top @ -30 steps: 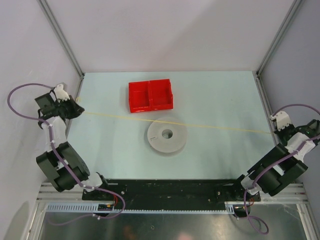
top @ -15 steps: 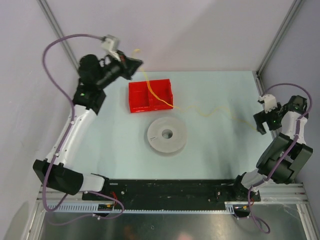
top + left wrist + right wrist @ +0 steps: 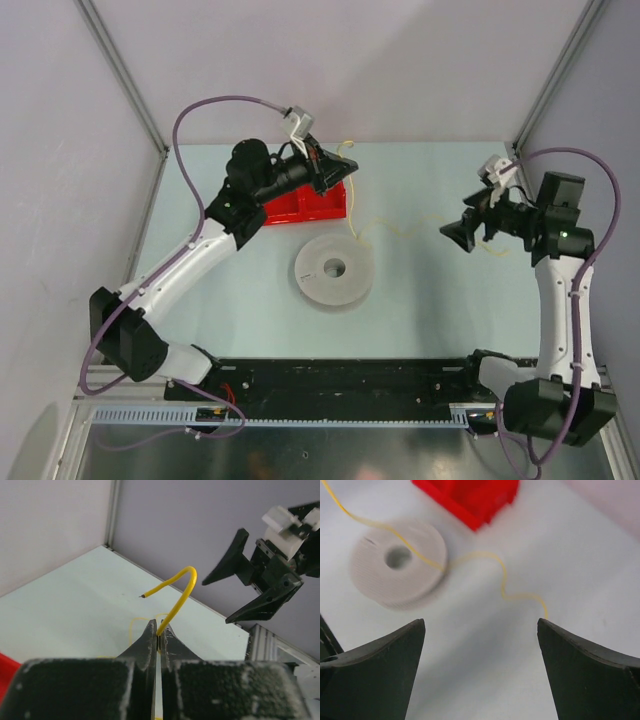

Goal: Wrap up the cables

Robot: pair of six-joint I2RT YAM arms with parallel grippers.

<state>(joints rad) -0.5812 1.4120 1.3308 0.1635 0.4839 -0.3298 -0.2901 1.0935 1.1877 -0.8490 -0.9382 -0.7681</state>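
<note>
Nearest us, the white spool (image 3: 334, 268) lies flat at the middle of the tabletop (image 3: 220, 250), nothing wound on it. Off to the right, the right gripper (image 3: 470, 228) hangs over the right side, fingers (image 3: 380, 660) spread wide, nothing between them. The yellow wire (image 3: 176, 605) wriggles loose across the tabletop below it. From there it kinks left to just past the spool's far edge, then climbs. Further back, the red bin (image 3: 290, 208) sits toward the far edge. Above its right end, the left gripper (image 3: 158, 630) has its fingers pinched tight on the wire, a short hooked tail curling beyond the tips.
</note>
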